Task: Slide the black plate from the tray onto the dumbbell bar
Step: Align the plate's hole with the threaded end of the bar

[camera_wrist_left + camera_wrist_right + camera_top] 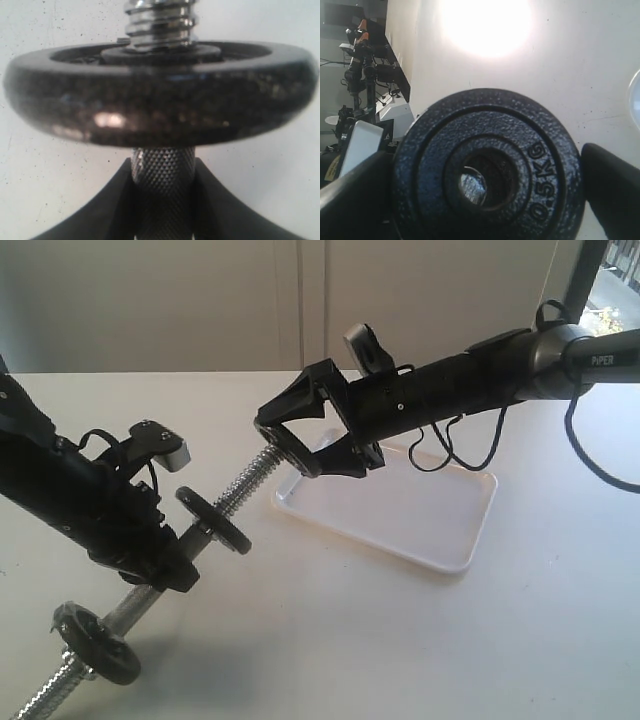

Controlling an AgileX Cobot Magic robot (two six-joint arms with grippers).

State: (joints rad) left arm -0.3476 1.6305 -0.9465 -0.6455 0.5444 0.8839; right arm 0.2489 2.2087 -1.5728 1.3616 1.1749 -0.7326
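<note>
My left gripper [165, 560] is shut on the knurled shaft of the dumbbell bar [240, 490] and holds it slanted above the table. In the left wrist view the jaws clamp the shaft [162, 172] just under a black disc [160, 100]. That disc [215, 520] sits mid-bar and another [95, 640] sits near the low end. My right gripper [284, 446] is shut on the black plate [278, 438], held edge-on at the bar's upper threaded tip. In the right wrist view the plate [487, 165], marked 0.5KG, fills the jaws. The bar's tip [472, 185] shows through its hole. The white tray [440, 540] lies below.
The right arm's cables [450, 445] hang down over the tray's far side. A dark post [585, 280] stands at the back right. The white table [330, 640] stretches to the front and right.
</note>
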